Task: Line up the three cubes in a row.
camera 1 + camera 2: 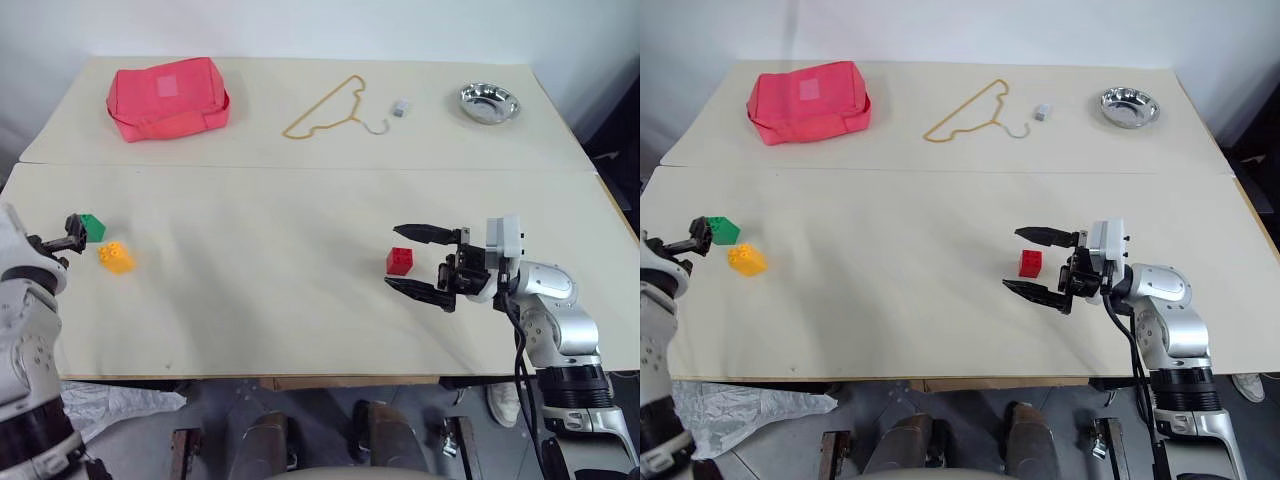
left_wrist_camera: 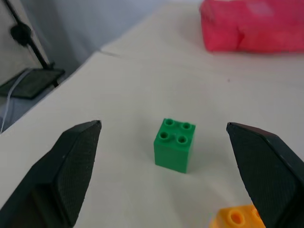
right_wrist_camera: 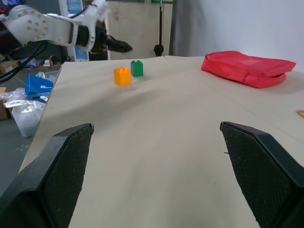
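I have both grippers wide open and empty. My left gripper (image 2: 161,166) sits at the table's (image 1: 300,300) nine o'clock edge, aimed at the green cube (image 2: 174,144), which stands upright, studs up, centred between the fingers but ahead of the tips and not touched. The yellow-orange cube (image 1: 116,257) sits just beside the green one, toward five o'clock from it, with a small gap between them. My right gripper (image 1: 420,266) is over at the table's three o'clock side, jaws pointing toward nine, open fingers held higher than the red cube (image 1: 400,261); neither finger touches it.

I judge these cubes to be light, rigid hollow plastic bricks with smooth, fairly slippery walls. They should not crush, but may skate on the table or twist if pinched off-centre. I would take each by two opposite flat side faces, low and central, keeping clear of the studs. The red cube lies well apart from the other two, so I judge the row is not yet formed.
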Tool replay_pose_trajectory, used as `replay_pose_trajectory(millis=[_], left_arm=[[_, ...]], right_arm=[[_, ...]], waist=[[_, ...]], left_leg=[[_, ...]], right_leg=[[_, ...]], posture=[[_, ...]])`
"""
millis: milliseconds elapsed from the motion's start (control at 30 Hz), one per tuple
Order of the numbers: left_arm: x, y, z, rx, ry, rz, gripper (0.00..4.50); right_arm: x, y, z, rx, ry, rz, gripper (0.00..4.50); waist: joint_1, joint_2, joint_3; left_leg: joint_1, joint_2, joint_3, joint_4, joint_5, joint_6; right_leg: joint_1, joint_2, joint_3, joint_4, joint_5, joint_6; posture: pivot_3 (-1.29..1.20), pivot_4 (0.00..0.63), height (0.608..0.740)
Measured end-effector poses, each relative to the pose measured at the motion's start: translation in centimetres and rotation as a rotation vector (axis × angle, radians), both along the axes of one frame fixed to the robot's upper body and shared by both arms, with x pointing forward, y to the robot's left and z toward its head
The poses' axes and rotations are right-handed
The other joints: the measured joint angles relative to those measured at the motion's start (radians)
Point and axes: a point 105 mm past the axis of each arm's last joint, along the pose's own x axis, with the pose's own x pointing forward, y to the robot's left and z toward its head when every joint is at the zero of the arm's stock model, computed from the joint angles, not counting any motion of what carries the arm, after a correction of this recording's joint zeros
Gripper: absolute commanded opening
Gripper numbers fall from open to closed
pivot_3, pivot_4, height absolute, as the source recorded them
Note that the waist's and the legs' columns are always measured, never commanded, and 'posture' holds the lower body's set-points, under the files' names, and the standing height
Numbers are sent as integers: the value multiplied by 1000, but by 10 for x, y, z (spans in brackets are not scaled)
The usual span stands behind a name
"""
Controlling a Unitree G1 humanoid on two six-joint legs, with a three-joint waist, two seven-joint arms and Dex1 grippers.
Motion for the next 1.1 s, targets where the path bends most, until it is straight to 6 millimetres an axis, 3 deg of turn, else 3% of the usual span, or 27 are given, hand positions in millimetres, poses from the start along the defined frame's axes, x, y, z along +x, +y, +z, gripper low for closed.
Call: replay_pose_trajectory(millis=[100, 267, 533, 633, 900, 1000, 1100], left_arm=[[13, 12, 0, -13, 75, -29, 4500], [30, 19, -17, -60, 175, -107, 4500], [48, 10, -22, -21, 265, -199, 4500], [47, 15, -29, -26, 288, -184, 3923], [44, 22, -34, -36, 307, -167, 1510], [49, 13, -24, -26, 241, -268, 1514], [55, -29, 17, 7, 56, -594, 1514]], right_arm=[[-2, 6, 1, 14, -6, 7, 4471], [-3, 11, 4, 26, -16, -1, 4471], [-5, 19, 6, 60, -21, -7, 4471], [-4, 19, 6, 66, -22, -14, 4500], [-3, 20, 5, 77, -19, -32, 4500], [-3, 19, 5, 76, -27, -41, 4500], [-3, 16, 4, 71, -30, -57, 4500]], waist=[[1, 0, 0], [3, 0, 0], [-1, -2, 1], [-7, -2, 1], [-8, -2, 1], [-3, -3, 1], [5, -5, 2]], left_leg=[[0, 0, 1, 0, 0, 0], [-1, 0, 0, 0, 0, -1], [-2, -1, 2, 0, 0, -1], [-3, -1, 4, 0, 0, -2], [-3, 0, 4, 0, 0, -2], [-4, 1, 4, 1, 0, -2], [-5, 1, 4, 1, 0, -2]], right_leg=[[0, 0, 1, 0, 0, 0], [-1, 2, 0, 0, 0, 0], [-3, 3, 1, 0, 0, 0], [-5, 5, 0, 0, 0, 0], [-6, 4, 1, 2, 0, 0], [-6, 4, 1, 2, 0, 0], [-6, 3, 0, 2, 0, 0]], posture=[[0, 150, 740], [0, 150, 740], [0, 150, 740], [0, 150, 740], [0, 150, 740], [0, 150, 740], [0, 150, 740]])
